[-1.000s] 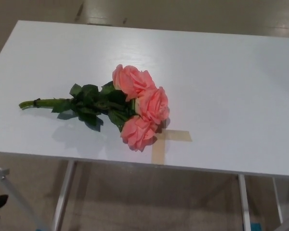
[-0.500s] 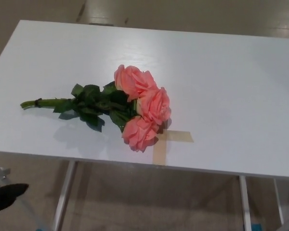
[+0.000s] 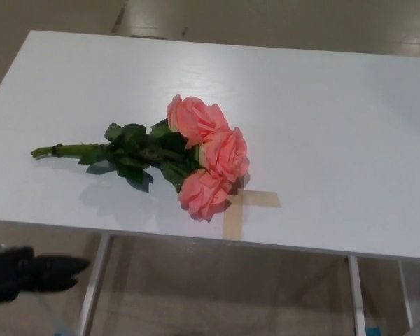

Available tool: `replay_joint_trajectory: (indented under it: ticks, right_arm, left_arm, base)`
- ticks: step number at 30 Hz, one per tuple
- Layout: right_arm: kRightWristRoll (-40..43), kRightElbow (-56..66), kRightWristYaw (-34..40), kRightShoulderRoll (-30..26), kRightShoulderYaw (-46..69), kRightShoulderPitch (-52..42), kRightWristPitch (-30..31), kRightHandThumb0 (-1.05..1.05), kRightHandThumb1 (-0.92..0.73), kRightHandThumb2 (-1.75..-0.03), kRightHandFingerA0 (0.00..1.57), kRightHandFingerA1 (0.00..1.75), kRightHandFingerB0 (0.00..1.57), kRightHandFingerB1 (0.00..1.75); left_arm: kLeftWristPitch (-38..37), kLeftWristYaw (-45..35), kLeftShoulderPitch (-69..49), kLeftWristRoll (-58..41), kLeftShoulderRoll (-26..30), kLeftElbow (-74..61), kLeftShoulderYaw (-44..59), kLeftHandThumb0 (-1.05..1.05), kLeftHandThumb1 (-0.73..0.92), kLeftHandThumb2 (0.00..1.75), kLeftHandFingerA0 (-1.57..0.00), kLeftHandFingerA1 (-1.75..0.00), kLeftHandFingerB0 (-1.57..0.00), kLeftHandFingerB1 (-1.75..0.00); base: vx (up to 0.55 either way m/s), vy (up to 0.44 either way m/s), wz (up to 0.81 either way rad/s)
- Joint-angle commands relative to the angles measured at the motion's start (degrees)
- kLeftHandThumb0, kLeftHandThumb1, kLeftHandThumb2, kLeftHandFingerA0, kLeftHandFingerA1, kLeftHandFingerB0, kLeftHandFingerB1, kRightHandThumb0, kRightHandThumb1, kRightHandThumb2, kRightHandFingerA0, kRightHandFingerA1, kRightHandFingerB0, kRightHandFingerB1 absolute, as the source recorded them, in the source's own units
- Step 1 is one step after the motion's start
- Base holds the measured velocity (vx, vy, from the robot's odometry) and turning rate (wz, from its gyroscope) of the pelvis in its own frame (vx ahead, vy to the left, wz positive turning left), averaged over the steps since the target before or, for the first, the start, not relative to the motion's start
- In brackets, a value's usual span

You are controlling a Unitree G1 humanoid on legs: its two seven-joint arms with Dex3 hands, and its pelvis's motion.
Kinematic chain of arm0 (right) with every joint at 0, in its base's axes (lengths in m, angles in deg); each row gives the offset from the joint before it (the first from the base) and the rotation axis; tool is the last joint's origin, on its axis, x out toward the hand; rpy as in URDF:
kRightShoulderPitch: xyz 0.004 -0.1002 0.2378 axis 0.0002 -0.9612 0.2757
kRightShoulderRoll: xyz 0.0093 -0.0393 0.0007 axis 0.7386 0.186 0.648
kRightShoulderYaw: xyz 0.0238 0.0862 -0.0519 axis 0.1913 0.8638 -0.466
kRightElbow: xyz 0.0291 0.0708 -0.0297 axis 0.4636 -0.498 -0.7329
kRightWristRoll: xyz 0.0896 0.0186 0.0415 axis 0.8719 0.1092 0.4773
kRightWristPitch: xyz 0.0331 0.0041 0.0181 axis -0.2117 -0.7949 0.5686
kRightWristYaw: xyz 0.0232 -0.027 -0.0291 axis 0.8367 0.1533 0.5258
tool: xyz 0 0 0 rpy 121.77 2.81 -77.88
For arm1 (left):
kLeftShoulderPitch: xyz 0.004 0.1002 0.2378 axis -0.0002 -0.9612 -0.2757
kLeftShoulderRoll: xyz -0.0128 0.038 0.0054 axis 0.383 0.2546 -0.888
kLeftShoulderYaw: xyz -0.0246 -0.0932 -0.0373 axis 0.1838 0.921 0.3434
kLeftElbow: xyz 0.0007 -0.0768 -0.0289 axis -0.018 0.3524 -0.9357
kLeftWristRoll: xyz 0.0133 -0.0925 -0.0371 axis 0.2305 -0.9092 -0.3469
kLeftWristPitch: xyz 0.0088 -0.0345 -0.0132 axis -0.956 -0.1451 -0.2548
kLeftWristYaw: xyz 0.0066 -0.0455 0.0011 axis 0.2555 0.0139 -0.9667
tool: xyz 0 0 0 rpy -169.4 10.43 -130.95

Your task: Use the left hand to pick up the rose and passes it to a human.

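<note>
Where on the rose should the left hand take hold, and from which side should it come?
Probably the bare green stem end, not the pink blooms. The rose lies flat on the white table with its stem pointing to the robot's left, free of leaves there. The left hand is low at the near left, so coming from above on that side seems easiest.

The roses [image 3: 208, 157] have salmon-pink blooms, dark green leaves and a lighter green stem. The table [image 3: 336, 126] is plain white, marked with a tan tape cross [image 3: 243, 204]. The left hand [image 3: 28, 273] is black.
</note>
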Motion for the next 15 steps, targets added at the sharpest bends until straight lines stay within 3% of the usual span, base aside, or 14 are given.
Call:
replay_joint_trajectory:
  ticks: [1,2,3,7,8,9,13,14,15]
  right_arm:
    - [0.5,-0.4,-1.1,0.3,0.4,0.4,0.7,-0.31,-0.55,-0.7,0.69,0.54,0.49,0.46]
    - [0.7,-0.3,-1.1,0.4,0.5,0.4,0.7,-0.31,-0.55,-0.7,0.69,0.54,0.49,0.46]
    - [0.8,-0.4,-1.2,0.3,0.6,0.3,0.6,-0.23,-0.63,-0.59,0.74,0.46,0.52,0.39]
    - [1.1,-0.3,-1.5,0.0,1.1,0.6,0.6,-0.23,-0.63,-0.58,0.73,0.46,0.52,0.39]
    - [1.1,-0.3,-1.5,-0.1,1.1,0.7,0.6,-0.23,-0.63,-0.58,0.73,0.46,0.52,0.39]
    - [1.1,-0.3,-1.6,-0.1,1.1,0.6,0.5,-0.32,-0.55,-0.7,0.68,0.53,0.48,0.46]
    - [0.9,-0.4,-1.9,-0.2,1.1,0.1,0.6,-0.32,-0.55,-0.7,0.68,0.53,0.49,0.46]
    - [0.9,-0.4,-2.0,-0.5,1.1,0.2,0.6,-0.32,-0.55,-0.7,0.68,0.53,0.49,0.46]
    - [0.6,-0.5,-2.3,-0.5,0.8,0.3,0.7,-0.32,-0.56,-0.71,0.67,0.53,0.49,0.46]
  left_arm:
    - [7.4,11.7,17.9,-13.0,-4.4,-8.1,3.4,-0.4,0.49,0.55,-0.54,-0.38,-0.36,-0.32]
    - [9.6,13.2,22.0,-10.2,-4.3,-6.9,3.1,-0.4,0.49,0.55,-0.54,-0.38,-0.36,-0.32]
    - [10.9,13.8,24.4,-8.4,-4.4,-6.0,2.5,-0.4,0.51,0.56,-0.51,-0.38,-0.33,-0.32]
    - [16.5,16.0,36.6,2.9,-4.6,-0.4,-1.4,-0.44,0.5,0.55,-0.45,-0.36,-0.32,-0.31]
    - [16.9,15.9,38.4,4.6,-4.8,0.8,-2.0,-0.44,0.5,0.55,-0.45,-0.36,-0.32,-0.31]
    - [18.2,15.9,43.0,9.4,-4.5,4.7,-4.7,-0.56,0.43,0.7,-0.38,-0.44,-0.28,-0.4]
    - [19.9,14.1,53.4,20.1,-3.6,16.1,-12.1,-0.6,0.44,0.71,-0.3,-0.42,-0.22,-0.38]
    - [20.4,12.7,56.8,21.6,-3.6,20.6,-14.5,-0.62,0.43,0.73,-0.25,-0.41,-0.16,-0.37]
    - [25.4,9.0,62.8,22.3,-2.8,27.5,-18.6,-0.33,0.25,0.85,0.0,-0.47,0.0,-0.48]
  base:
    - [0.0,0.0,0.0]
    - [0.0,0.0,0.0]
    - [0.0,0.0,0.0]
    - [0.0,0.0,0.0]
    - [0.0,0.0,0.0]
    - [0.0,0.0,0.0]
    - [0.0,0.0,0.0]
    - [0.0,0.0,0.0]
    - [0.0,0.0,0.0]
